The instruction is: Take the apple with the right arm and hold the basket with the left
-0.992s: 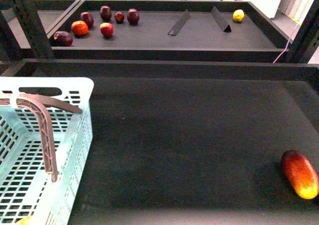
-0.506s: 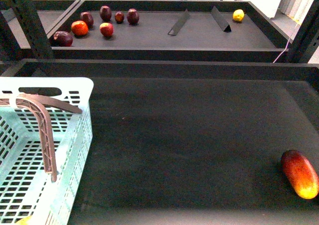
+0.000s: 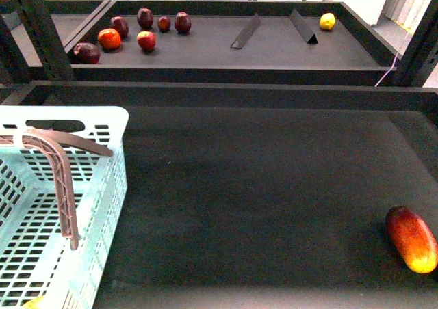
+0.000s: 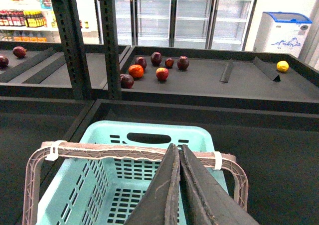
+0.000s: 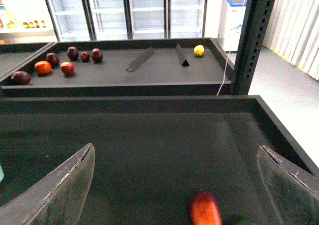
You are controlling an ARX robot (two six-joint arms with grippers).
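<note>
Across the foreground, front view:

1. Near tray point(image 3: 274, 93), black, dark-lined, wide and low-walled.
2. Far tray point(image 3: 226, 73), black, one level behind the near tray, same build.
3. Basket point(image 3: 102, 117), pale turquoise plastic lattice, at the left end of the near tray and partly cut off by the frame. Its brown handle point(image 3: 65, 186) is raised above the rim.
4. Left gripper point(image 4: 177, 150), seen from its wrist camera only. Its jaws are pressed together with a thin seam between them, directly over the basket. The tips overlap the handle, but whether they touch it cannot be told.
5. Right gripper point(image 5: 174, 180), seen from its wrist camera only. Its fingers point(image 5: 70, 185) are spread wide with nothing held, above the near tray.
6. Elongated red-and-yellow fruit point(image 3: 412, 239), lying at the right end of the near tray, well apart from the basket.
7. Apple point(image 3: 146, 41), red, at the left end of the far tray, just beside an orange-red fruit point(image 3: 109, 38).
8. Dark red fruits point(image 3: 183, 22), several, scattered around the apple.
9. Two slanted dividers point(image 3: 246, 32), mid far tray.
10. Yellow fruit point(image 3: 328, 21), small, far tray, right corner.
</note>
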